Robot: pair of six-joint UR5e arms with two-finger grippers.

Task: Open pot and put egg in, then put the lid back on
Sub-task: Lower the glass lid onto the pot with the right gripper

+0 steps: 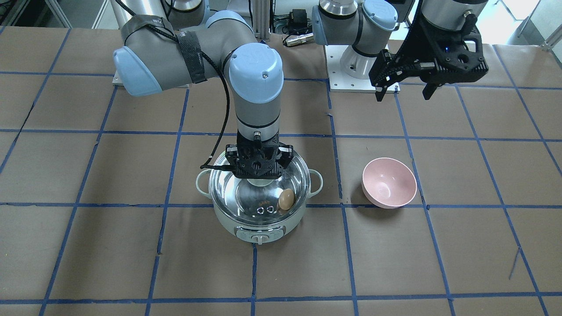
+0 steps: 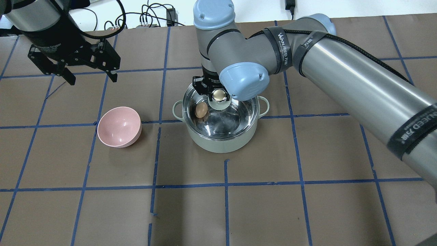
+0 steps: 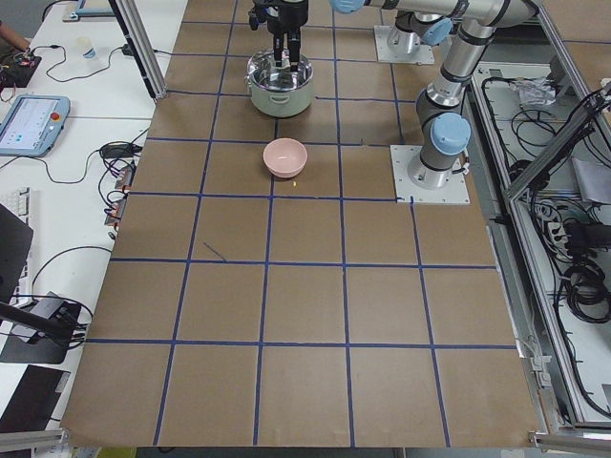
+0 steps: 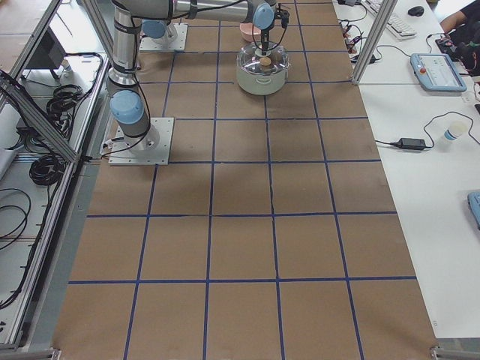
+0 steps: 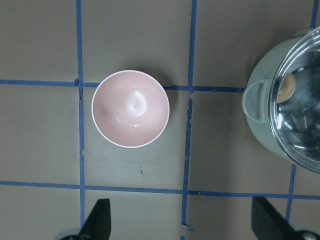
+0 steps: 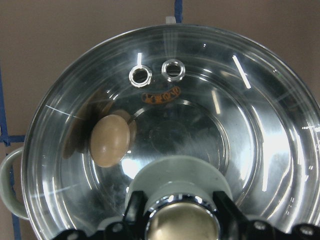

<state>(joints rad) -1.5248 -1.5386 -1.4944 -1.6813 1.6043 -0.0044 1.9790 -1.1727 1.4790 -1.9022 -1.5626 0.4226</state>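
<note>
One pot (image 2: 218,145) stands on the tabletop (image 2: 307,153) near the middle of the overhead view, its mint wall toward the camera and a small handle at 3 and at 9 o'clock. Inside it, the egg (image 2: 201,109) lies on the steel floor at about 9 o'clock, close to the wall. The lid (image 2: 235,119) covers the pot's mouth; the egg shows through the glass. In the right wrist view its two vent rings (image 6: 140,75) sit side by side at 12 o'clock. Whether the glass rim is fully seated all round I cannot tell.

Over the far half of the pot, the right gripper (image 6: 180,210) points straight down at the lid's centre. Its fingers (image 6: 135,212) press against the knob (image 2: 219,95) from both sides, pinching it.

Out at 9 o'clock from the pot, well apart from it, a pink bowl (image 2: 119,126) rests on the tabletop, upright so that its opening faces up.

Farther back, at roughly 10 o'clock from the pot and beyond the bowl, the left gripper (image 2: 93,79) hangs above the tabletop. Its fingers are spread wide with nothing between them.
</note>
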